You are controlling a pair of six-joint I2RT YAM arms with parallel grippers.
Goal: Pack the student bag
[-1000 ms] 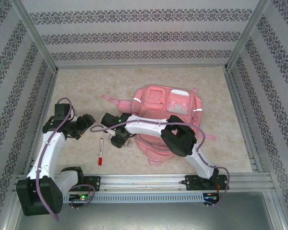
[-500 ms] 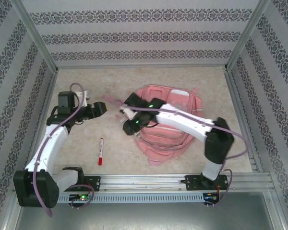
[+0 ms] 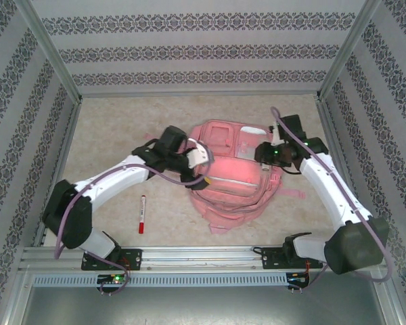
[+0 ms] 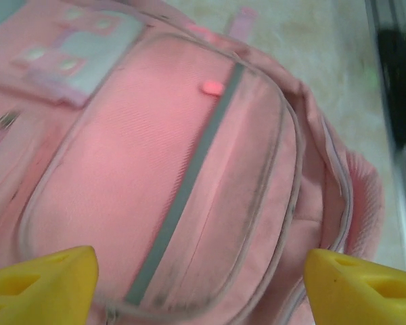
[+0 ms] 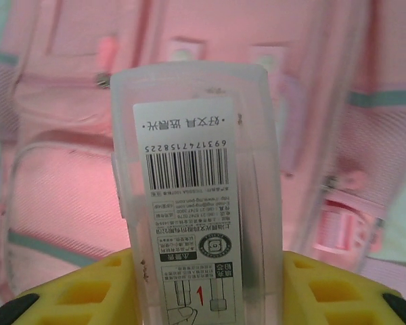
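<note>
Above the student bag (image 3: 233, 183), the right end effector (image 5: 203, 288) is gripping a translucent case (image 5: 189, 169), the left end effector (image 4: 199, 284) is gaping empty; a red pen (image 3: 141, 213) is lying unpacked.

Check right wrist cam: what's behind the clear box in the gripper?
The student bag: pink fabric, a grey strip and a buckle show either side of the clear box, held in the right gripper. The label hides the bag's middle.

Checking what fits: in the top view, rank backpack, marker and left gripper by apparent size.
1. backpack, clearly largest.
2-3. Unranked: the left gripper looks bulkier than the slim marker, but it sits nearer the camera.
</note>
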